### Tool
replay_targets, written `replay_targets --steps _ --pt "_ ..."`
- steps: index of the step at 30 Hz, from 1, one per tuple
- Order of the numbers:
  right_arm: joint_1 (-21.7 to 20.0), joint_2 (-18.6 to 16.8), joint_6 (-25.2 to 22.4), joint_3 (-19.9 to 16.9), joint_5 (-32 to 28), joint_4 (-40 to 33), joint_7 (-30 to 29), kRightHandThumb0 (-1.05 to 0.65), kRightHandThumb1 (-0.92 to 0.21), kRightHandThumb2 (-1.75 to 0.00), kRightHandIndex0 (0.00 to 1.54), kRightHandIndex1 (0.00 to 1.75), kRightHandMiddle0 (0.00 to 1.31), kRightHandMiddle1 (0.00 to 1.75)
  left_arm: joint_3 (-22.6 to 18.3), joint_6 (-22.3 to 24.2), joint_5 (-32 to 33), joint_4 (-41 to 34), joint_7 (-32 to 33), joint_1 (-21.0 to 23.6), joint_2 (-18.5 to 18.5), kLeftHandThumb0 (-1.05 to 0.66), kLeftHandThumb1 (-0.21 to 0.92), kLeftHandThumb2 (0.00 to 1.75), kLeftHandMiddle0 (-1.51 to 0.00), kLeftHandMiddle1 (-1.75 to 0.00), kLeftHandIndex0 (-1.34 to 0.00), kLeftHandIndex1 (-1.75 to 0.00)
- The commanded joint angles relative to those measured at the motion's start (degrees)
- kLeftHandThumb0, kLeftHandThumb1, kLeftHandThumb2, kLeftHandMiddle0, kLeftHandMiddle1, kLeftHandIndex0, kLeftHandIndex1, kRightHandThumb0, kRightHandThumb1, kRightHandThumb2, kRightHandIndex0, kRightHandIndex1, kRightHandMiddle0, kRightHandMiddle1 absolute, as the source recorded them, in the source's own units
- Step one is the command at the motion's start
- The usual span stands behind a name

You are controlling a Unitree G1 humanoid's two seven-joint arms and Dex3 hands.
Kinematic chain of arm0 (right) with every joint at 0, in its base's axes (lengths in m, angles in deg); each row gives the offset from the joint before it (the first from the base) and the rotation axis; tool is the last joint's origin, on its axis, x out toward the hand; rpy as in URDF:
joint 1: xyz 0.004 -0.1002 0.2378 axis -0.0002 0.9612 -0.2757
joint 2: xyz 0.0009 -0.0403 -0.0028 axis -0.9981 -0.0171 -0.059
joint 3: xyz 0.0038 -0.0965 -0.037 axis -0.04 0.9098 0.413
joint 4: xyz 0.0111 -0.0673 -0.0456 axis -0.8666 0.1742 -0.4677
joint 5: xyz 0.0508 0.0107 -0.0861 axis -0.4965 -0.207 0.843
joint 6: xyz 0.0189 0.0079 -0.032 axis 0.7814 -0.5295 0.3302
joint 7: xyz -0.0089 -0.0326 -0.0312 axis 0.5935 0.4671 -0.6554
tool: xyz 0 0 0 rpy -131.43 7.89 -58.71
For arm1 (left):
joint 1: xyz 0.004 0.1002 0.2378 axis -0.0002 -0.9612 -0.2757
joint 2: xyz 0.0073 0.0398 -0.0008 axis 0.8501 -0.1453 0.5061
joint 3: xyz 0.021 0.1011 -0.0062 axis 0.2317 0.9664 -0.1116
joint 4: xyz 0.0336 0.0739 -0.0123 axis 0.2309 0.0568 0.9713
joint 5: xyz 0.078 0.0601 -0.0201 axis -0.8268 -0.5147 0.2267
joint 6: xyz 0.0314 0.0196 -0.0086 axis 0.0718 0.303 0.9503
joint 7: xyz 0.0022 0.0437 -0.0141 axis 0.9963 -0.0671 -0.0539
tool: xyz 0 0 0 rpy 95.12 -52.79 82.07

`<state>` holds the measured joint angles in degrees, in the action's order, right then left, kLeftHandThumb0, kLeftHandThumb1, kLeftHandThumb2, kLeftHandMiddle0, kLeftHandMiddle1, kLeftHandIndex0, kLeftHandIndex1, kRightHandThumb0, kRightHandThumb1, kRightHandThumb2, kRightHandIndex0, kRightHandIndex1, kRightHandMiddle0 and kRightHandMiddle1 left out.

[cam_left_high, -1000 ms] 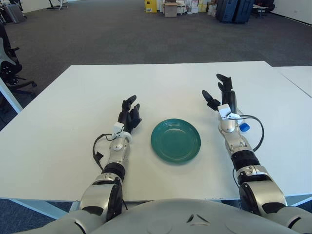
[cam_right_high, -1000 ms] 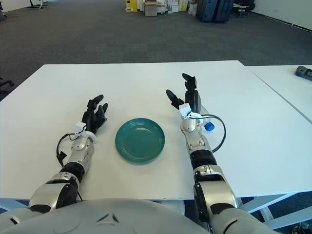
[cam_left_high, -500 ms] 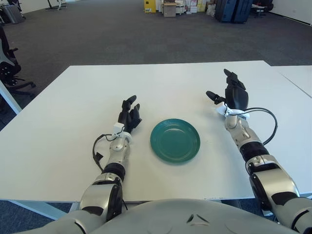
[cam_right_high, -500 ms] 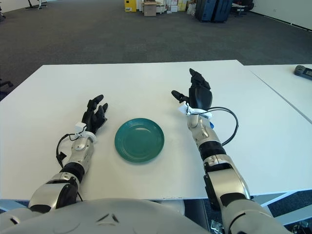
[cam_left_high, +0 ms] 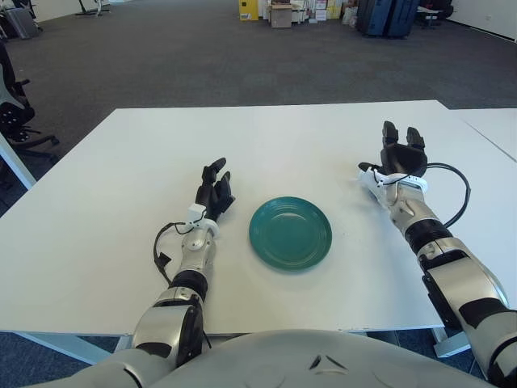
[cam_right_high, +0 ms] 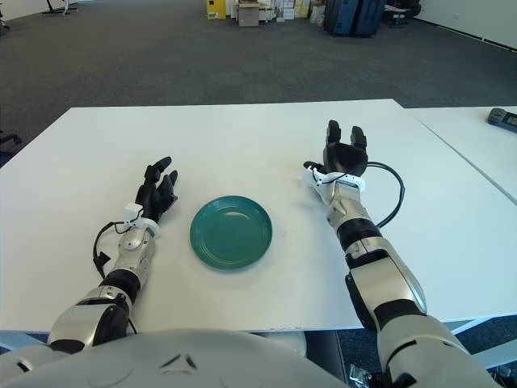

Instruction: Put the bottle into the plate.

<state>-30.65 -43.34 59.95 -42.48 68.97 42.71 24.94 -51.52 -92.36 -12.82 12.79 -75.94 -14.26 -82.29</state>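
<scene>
A dark green plate [cam_left_high: 291, 233] lies empty on the white table [cam_left_high: 275, 145], near its front edge. My right hand [cam_left_high: 401, 155] is to the right of the plate and a little further back, low over the table, with its fingers stretched out and pointing away from me. Nothing shows in its grasp. No bottle is visible; the spot where its blue cap showed earlier is now behind my right hand and forearm. My left hand [cam_left_high: 214, 190] shows left of the plate with its fingers relaxed, holding nothing.
A black cable [cam_left_high: 460, 194] loops out from my right wrist. A second white table [cam_left_high: 494, 123] adjoins on the right, with a dark device [cam_right_high: 502, 118] on it. An office chair [cam_left_high: 14, 105] stands off the left edge, on carpeted floor.
My right hand has swung right and further back, turning so its fingers point away. The bottle's blue cap, seen beside the right wrist one second ago, is now out of sight. My left hand is unmoved.
</scene>
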Motion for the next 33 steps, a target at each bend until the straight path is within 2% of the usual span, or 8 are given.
replay_targets --steps 1,8,18,25,33 --pt "-2.78 0.96 -1.98 1.72 1.22 0.76 1.59 -1.05 -0.92 -0.49 0.0 0.0 0.0 0.0 0.34 1.88 0.05 2.07 -0.32 -3.19 -0.94 -0.78 0.92 0.89 -0.38 0.0 0.0 -0.84" --pt "-4.22 1.58 -3.88 3.85 0.58 3.24 5.08 -1.05 -0.92 -0.49 0.0 0.0 0.0 0.0 0.53 1.82 -0.08 1.56 -0.39 -3.52 -0.96 -0.77 0.92 0.9 -0.39 0.0 0.0 -0.83" --pt "-6.37 0.84 -2.88 5.52 -0.89 10.47 7.3 -1.05 -0.92 -0.51 0.0 0.0 0.0 0.0 0.94 2.53 -0.08 0.25 -0.79 -4.15 -0.88 -0.77 0.92 0.92 -0.39 0.0 0.0 -0.84" --pt "-6.64 -0.33 -2.53 5.63 -2.13 14.01 8.43 -1.05 -0.92 -0.51 0.0 0.0 0.0 0.0 1.11 2.88 0.21 -0.55 -1.24 -4.51 -0.75 -0.78 0.92 0.92 -0.39 0.0 0.0 -0.85" --pt "-5.29 -1.82 -2.84 5.36 -4.13 14.1 10.25 -1.05 -0.92 -0.51 0.0 0.0 0.0 0.0 1.19 3.33 0.19 -1.34 -1.35 -4.81 -0.56 -0.79 0.92 0.93 -0.39 0.0 0.0 -0.87"
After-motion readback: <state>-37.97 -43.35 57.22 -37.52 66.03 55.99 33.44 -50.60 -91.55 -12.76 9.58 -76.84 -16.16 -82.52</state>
